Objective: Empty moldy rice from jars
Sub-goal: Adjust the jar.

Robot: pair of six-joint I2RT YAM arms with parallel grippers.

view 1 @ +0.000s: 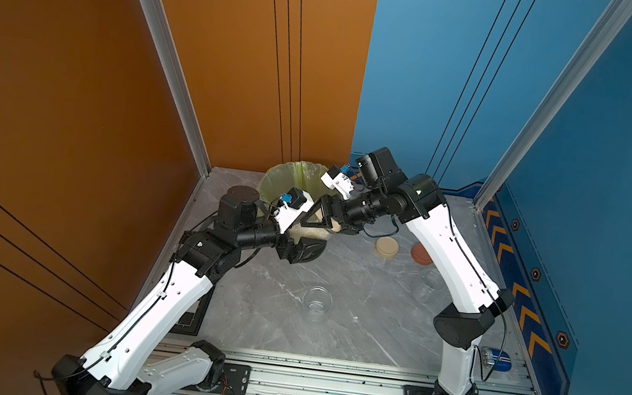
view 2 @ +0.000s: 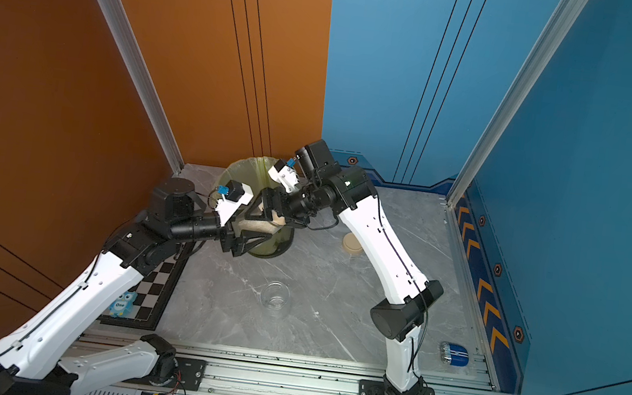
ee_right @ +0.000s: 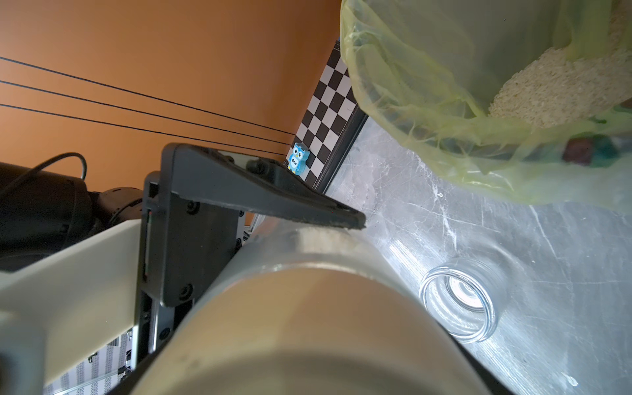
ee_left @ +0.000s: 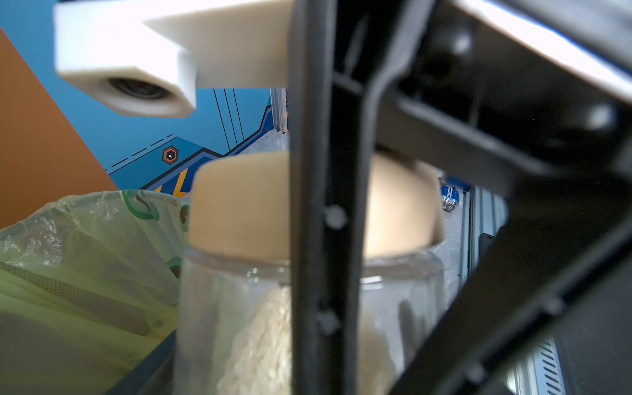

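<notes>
A clear jar point(ee_left: 219, 325) of moldy rice point(ee_left: 260, 342) hangs tilted at the front rim of the bin, with my left gripper point(view 1: 307, 235) shut on its glass body. Its beige lid point(ee_left: 239, 205) sits on the jar's mouth, and my right gripper point(view 1: 325, 221) is shut on it. One right finger point(ee_left: 318, 205) crosses the lid in the left wrist view. In the right wrist view the lid point(ee_right: 307, 325) fills the foreground, with a left finger point(ee_right: 273, 195) lying on the jar wall. Both top views show the rice point(view 2: 257, 224) between the two grippers.
The dark bin with a green bag point(view 1: 288, 178) holds a heap of rice point(ee_right: 554, 89). An empty open jar point(view 1: 317, 303) stands mid-table and another point(view 1: 428, 286) beside the right arm. A beige lid point(view 1: 387, 248) and a reddish-brown lid point(view 1: 422, 254) lie nearby. A blue object point(view 1: 495, 359) and a checkerboard point(view 2: 155, 289) lie at the table's edges.
</notes>
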